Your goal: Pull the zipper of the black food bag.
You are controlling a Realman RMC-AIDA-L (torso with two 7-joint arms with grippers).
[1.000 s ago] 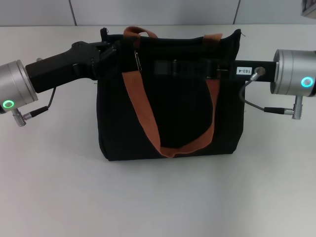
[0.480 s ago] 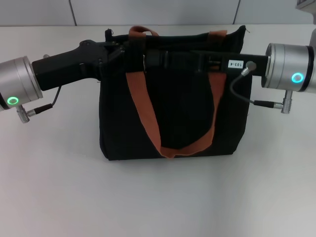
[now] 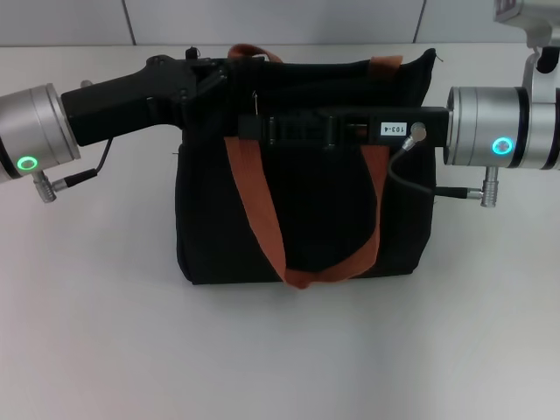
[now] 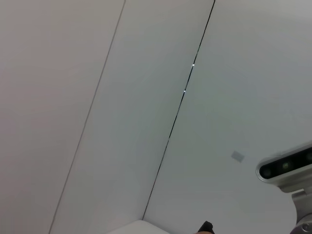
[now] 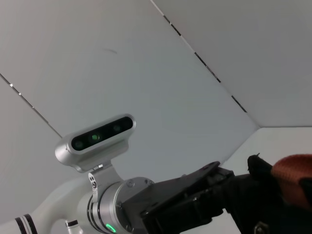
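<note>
The black food bag (image 3: 315, 219) stands upright in the middle of the white table, its rust-orange straps (image 3: 254, 201) hanging down its front. My left gripper (image 3: 210, 77) is at the bag's top left corner; in the right wrist view (image 5: 226, 178) its fingers are closed on the black fabric (image 5: 263, 204). My right gripper (image 3: 243, 128) reaches from the right across the bag's top, its tip just below the small silver zipper (image 3: 255, 101) near the left strap. Black on black hides the right gripper's fingers.
The white table (image 3: 280, 350) runs all around the bag, with a grey panelled wall (image 3: 280, 17) behind. The left wrist view shows mostly wall panels and the right wrist camera (image 4: 287, 168).
My right arm has slid left along the bag's top towards the zipper. My left gripper has risen slightly with the bag's corner.
</note>
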